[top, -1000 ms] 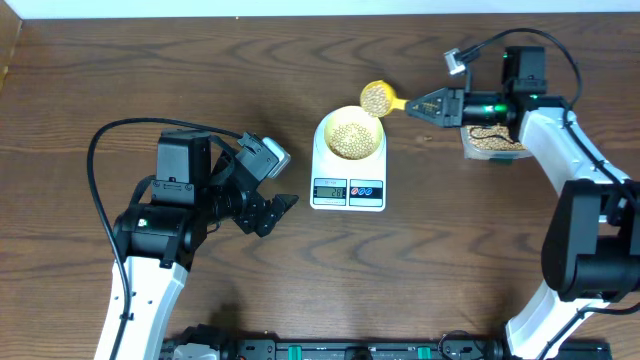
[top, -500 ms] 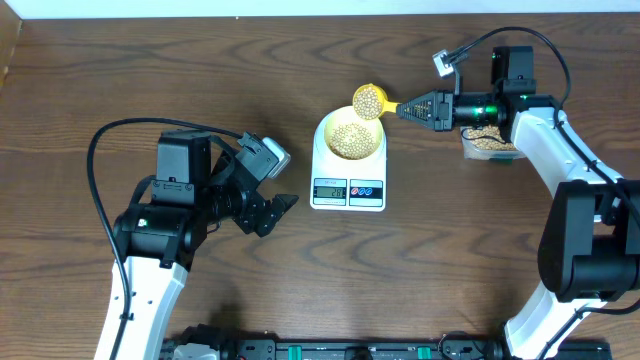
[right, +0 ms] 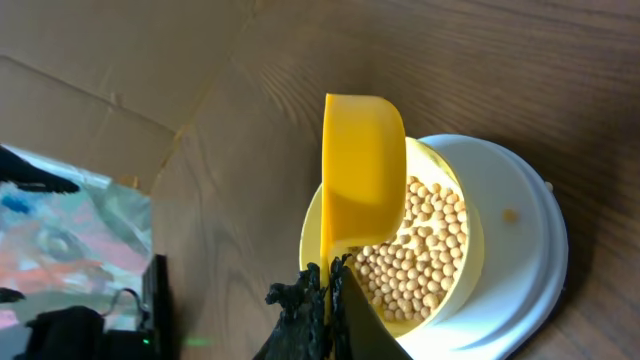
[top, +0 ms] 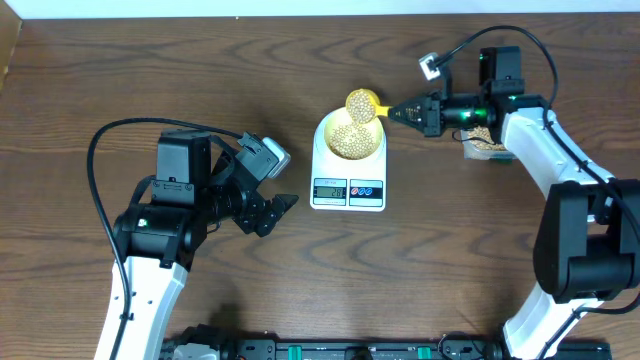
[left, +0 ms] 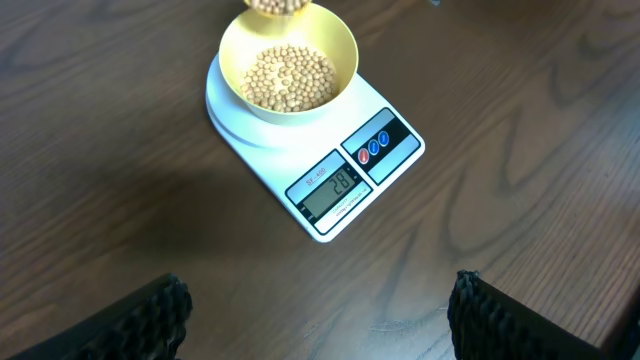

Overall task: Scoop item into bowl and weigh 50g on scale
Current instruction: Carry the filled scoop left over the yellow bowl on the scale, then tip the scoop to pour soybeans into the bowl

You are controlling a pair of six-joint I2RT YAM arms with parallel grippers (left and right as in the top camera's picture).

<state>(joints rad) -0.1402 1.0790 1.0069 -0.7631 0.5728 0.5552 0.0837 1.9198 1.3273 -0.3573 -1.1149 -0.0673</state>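
Observation:
A pale yellow bowl (top: 322, 135) holding beige beans (top: 349, 139) stands on the white scale (top: 348, 192) at the table's middle. My right gripper (top: 405, 113) is shut on the handle of a bright yellow scoop (top: 361, 104), which hangs tilted over the bowl's far rim with beans in it. In the right wrist view the scoop (right: 362, 170) is edge-on above the bowl (right: 445, 312) and its beans (right: 425, 250). My left gripper (top: 270, 213) stands open and empty left of the scale. The left wrist view looks at the bowl (left: 290, 115) and the scale (left: 340, 190), whose display shows 28.
A clear container of beans (top: 488, 143) sits at the right, partly under the right arm. A single bean (right: 510, 214) lies on the scale's plate beside the bowl. The left arm's black cable (top: 110, 135) loops over the table at the left.
The right gripper has carried the scoop leftward from beside the bowl to over its far rim and tipped it further. The left arm has not moved.

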